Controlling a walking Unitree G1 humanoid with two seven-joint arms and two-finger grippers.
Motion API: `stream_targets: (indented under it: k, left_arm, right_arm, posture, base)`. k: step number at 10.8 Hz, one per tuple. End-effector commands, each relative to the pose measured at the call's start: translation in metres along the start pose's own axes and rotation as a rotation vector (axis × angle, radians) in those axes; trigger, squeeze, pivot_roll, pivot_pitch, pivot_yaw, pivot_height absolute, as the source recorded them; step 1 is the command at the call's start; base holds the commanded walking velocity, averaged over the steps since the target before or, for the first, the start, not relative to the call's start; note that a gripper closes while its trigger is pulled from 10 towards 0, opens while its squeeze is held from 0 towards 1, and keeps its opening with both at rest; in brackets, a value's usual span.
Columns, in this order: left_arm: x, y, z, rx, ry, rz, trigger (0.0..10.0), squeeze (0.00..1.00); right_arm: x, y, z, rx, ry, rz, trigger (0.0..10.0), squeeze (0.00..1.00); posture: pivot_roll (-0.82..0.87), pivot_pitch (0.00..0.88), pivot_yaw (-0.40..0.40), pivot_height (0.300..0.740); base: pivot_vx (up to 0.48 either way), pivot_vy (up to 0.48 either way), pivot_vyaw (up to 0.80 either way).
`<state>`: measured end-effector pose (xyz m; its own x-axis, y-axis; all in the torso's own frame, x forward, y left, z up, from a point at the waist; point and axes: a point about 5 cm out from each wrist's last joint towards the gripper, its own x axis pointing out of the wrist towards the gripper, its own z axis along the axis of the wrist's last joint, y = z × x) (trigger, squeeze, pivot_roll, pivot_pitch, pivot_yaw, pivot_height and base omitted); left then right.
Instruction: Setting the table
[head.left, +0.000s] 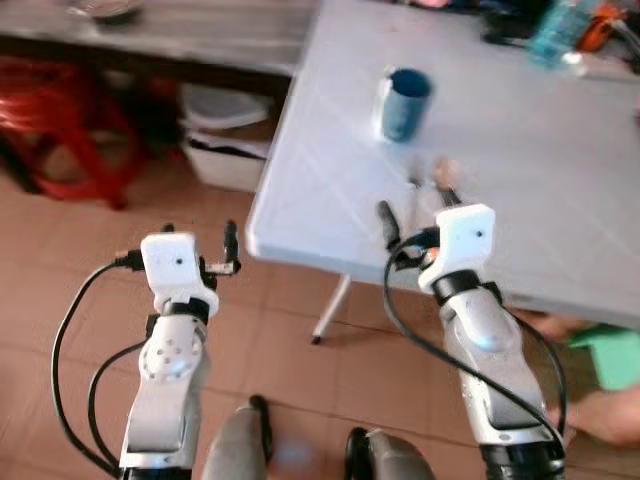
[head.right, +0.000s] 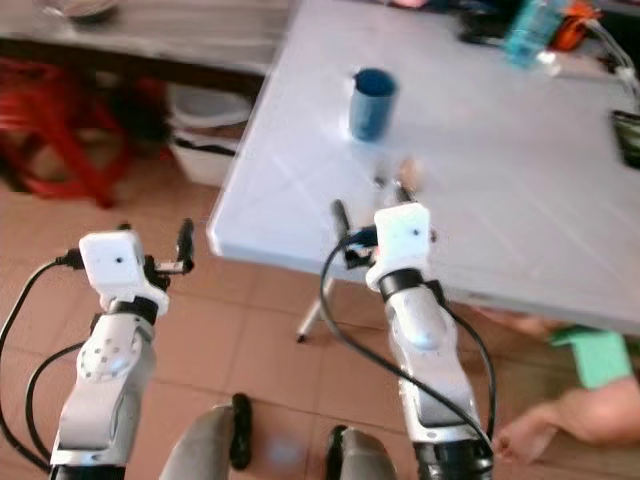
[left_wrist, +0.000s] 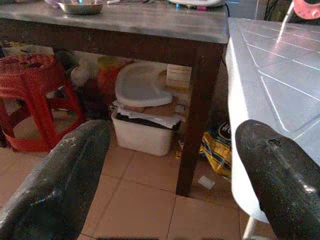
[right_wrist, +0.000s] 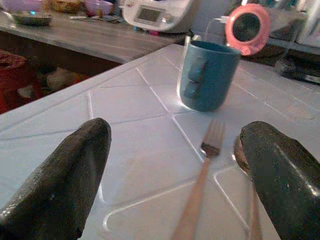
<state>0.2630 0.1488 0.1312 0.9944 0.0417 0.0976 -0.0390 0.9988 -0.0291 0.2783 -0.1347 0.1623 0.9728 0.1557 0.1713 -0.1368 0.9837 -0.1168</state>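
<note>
A blue mug (head.left: 405, 100) stands on the white table (head.left: 560, 200), toward its left side. Just nearer me lie a fork (right_wrist: 202, 172) and a spoon (right_wrist: 241, 150), side by side, pointing at the mug. My right gripper (head.left: 415, 210) hovers open over the table's front edge, just on the near side of the cutlery, with nothing between its fingers (right_wrist: 75, 175). My left gripper (head.left: 200, 236) is open and empty over the tiled floor, left of the table's corner (left_wrist: 247, 110).
A dark wooden table (left_wrist: 200, 95) stands to the left, with a white bin (left_wrist: 142, 125) under it and a red stool (head.left: 70, 130) beside it. A teal bottle (head.left: 560, 30) and clutter sit at the table's far side. A person's foot (head.right: 560, 415) is at lower right.
</note>
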Motion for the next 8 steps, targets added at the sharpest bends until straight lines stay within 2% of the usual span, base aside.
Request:
stream_targets:
  k: [1, 3, 8]
  left_arm:
    - [-0.0018, -0.0027, 0.0018, -0.002, -0.004, -0.023, 10.0, 0.0]
    - [-0.0005, -0.004, 0.0036, -0.009, -0.012, -0.038, 10.0, 0.0]
    - [0.0009, -0.0029, 0.0044, -0.006, -0.013, -0.033, 10.0, 0.0]
  right_arm:
    - [-0.0022, -0.0084, -0.0052, 0.0, 0.035, -0.053, 10.0, 0.0]
    - [-0.0032, -0.0099, -0.0086, 0.027, 0.054, -0.069, 10.0, 0.0]
    - [-0.0013, -0.0052, -0.005, 0.043, 0.043, -0.037, 10.0, 0.0]
  posture:
    - [-0.01, 0.225, -0.029, 0.74]
    - [-0.01, 0.249, -0.025, 0.74]
    - [-0.01, 0.231, -0.025, 0.74]
  base:
    - [0.0, 0.0, 0.0]
    - [0.12, 0.0, -0.69]
    - [0.266, 0.0, 0.0]
